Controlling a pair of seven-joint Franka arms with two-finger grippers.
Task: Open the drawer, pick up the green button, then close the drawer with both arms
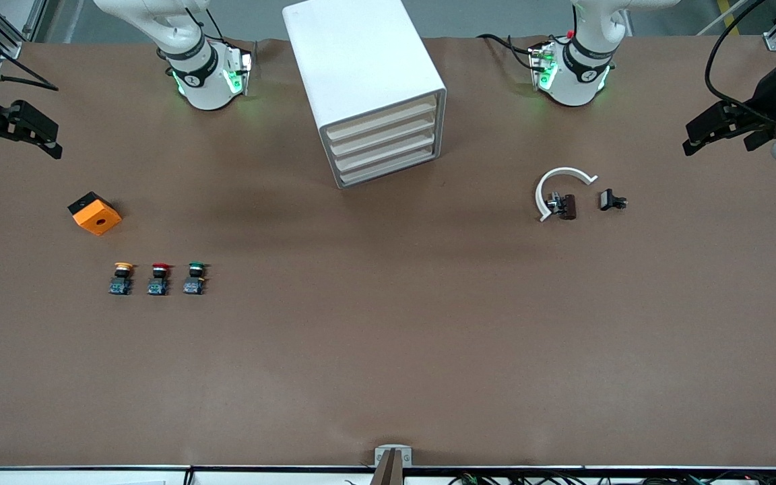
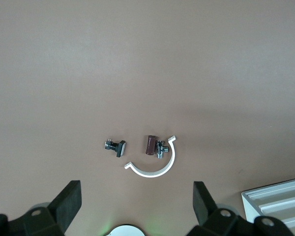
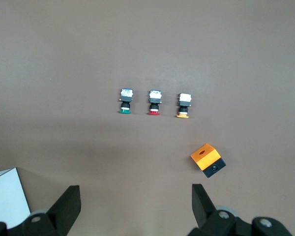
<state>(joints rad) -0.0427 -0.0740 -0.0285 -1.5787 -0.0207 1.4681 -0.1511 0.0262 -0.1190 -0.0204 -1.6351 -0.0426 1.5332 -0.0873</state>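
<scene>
Left gripper point(image 1: 694, 138) and right gripper point(image 1: 48, 138) released, raised at table ends; drawer point(image 1: 380, 122) shut; button point(image 1: 194, 278) beside red-capped button point(image 1: 157, 279).

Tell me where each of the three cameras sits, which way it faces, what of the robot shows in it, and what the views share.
Front view: high across the table, facing both bases; shows the cabinet, right gripper and left gripper, both open and waiting at the table ends.
Left wrist view: looks down past the left gripper's fingers at the white curved clip; cabinet corner shared with front.
Right wrist view: looks down past the right gripper's fingers at the green button and orange box; both shared with front.
</scene>
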